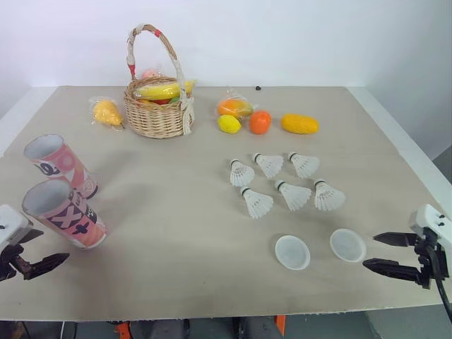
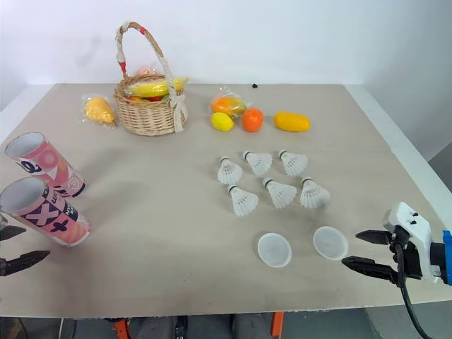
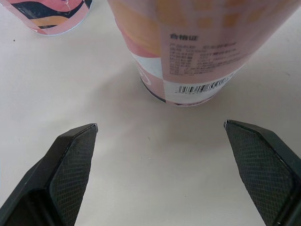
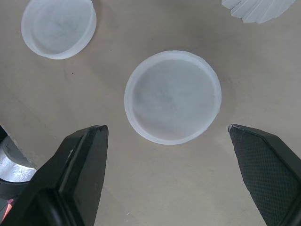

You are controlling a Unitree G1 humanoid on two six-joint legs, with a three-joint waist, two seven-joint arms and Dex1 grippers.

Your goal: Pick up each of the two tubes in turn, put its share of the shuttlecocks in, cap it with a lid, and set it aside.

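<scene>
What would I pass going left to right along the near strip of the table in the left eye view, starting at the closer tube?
closer tube → first lid → second lid → right gripper

Your two head views look forward and down over the whole table (image 1: 176, 282) from its near edge, one set slightly beside the other, so both share everything from the wicker basket (image 1: 157, 113) to the two lids (image 1: 292, 252). Your left wrist view sits low and close, facing the base of one tube (image 3: 188, 61), likely the nearer one, with a second tube (image 3: 51, 16) at its margin. Your right wrist view looks almost straight down, close on those same lids.
</scene>
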